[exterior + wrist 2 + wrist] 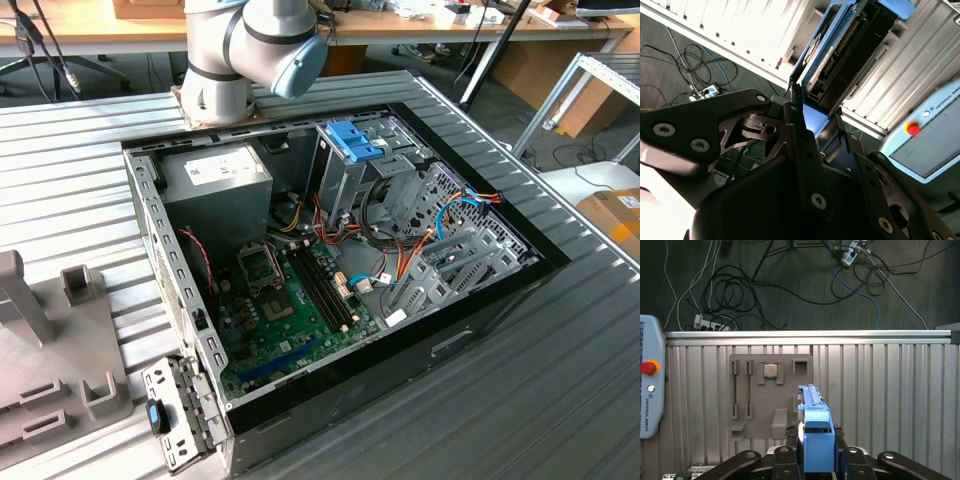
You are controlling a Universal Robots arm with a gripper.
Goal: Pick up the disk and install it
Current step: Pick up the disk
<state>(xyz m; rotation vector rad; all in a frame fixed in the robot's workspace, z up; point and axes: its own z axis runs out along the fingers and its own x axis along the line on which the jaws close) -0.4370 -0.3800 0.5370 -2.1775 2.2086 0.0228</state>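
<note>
Disk [812, 405] stands on edge in the first wrist view, blue rail facing the camera, clamped between the fingers of the gripper [815, 437] over the ribbed bench [890, 390]. It is just beside a grey fixture plate [755, 405] that lies near the bench edge bordering the cabled floor.

In the second wrist view the jaws press on the disk's flat faces, and its body reaches past the fingertips.

In the exterior view the arm [250, 50] rises at the bench edge behind an open computer case [480, 300].

Ribbed metal table [570, 400] with open computer case [430, 360] and grey fixture plate [50, 380] alongside.
</note>
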